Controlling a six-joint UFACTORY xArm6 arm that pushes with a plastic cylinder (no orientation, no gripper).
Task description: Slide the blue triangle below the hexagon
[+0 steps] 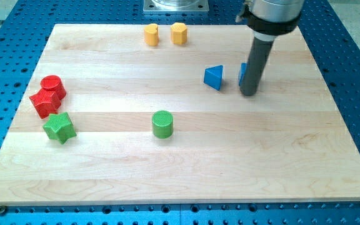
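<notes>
Rod descending from the view's top right, my tip (249, 94) resting on the wooden bench (186, 169); the arm is carrying no hand, so there is nothing to be spread or pressed together. Blue triangle (214, 77) is lying just to the view's left of the tip, apart from it. A second blue block (243, 74), shape unclear, is sitting directly behind the rod and is largely hidden by it. Yellow hexagon (179, 33) and yellow cylinder (151, 35) are standing side by side up and to the left of the tip, near the bench's top edge. Green cylinder (162, 124) is lying lower left of the tip. Red cylinder (53, 86), red star (45, 102) and green star (59, 127) are clustering far to the tip's left.
</notes>
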